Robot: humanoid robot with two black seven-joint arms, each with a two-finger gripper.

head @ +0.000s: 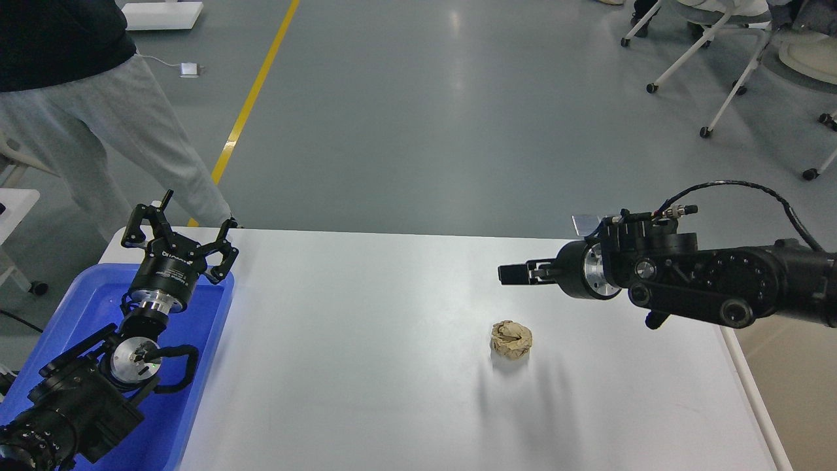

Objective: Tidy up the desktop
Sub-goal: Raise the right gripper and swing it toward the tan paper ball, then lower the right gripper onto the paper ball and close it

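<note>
The white desktop (366,366) fills the lower middle of the head view. A crumpled ball of brown paper (511,339) lies on it, right of centre. My right gripper (507,273) points left, raised above the desktop, up and just right of the paper ball; it is seen edge-on and I cannot tell its fingers apart. My left gripper (186,226) is open and empty, fingers spread, held above the far end of the blue tray at the left edge.
A blue plastic tray (212,340) sits at the desktop's left side under my left arm. A person in grey trousers (124,137) stands just beyond the far left corner. Wheeled chairs (719,59) stand far right. A beige bin (794,386) lies right of the desktop.
</note>
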